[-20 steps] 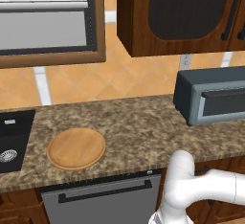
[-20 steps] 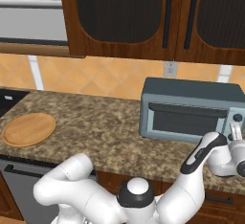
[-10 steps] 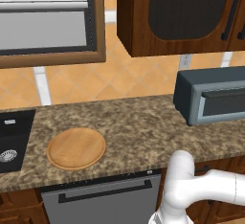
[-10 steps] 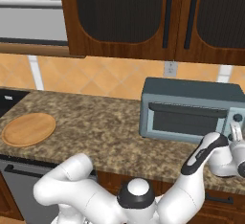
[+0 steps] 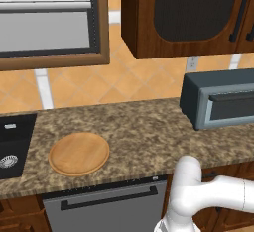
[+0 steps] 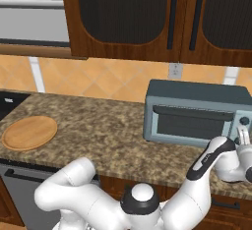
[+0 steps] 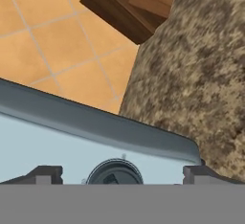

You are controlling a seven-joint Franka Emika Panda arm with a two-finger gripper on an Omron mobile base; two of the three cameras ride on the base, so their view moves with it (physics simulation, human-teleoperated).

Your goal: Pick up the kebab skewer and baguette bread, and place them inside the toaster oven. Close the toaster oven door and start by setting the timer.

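The toaster oven [image 6: 197, 112] stands on the granite counter, also at the right edge of the left base view [image 5: 218, 102]. The toaster oven door [image 6: 189, 124] is shut, its bar handle along the top. My gripper [image 6: 243, 139] hovers at the oven's right front, just before the round timer knob [image 6: 243, 121]. Through the hand camera the dark knob [image 7: 115, 173] sits between my spread fingertips [image 7: 48, 174]; the gripper [image 7: 122, 176] is open and holds nothing. The kebab skewer and baguette bread are out of view.
A round wooden board [image 5: 79, 152] lies on the counter at the left, beside a dark sink [image 5: 12, 144]. Dark wooden wall cabinets [image 6: 147, 17] hang above the oven. A brown wooden block [image 7: 127, 3] stands on the counter [image 7: 201, 65] beyond the oven.
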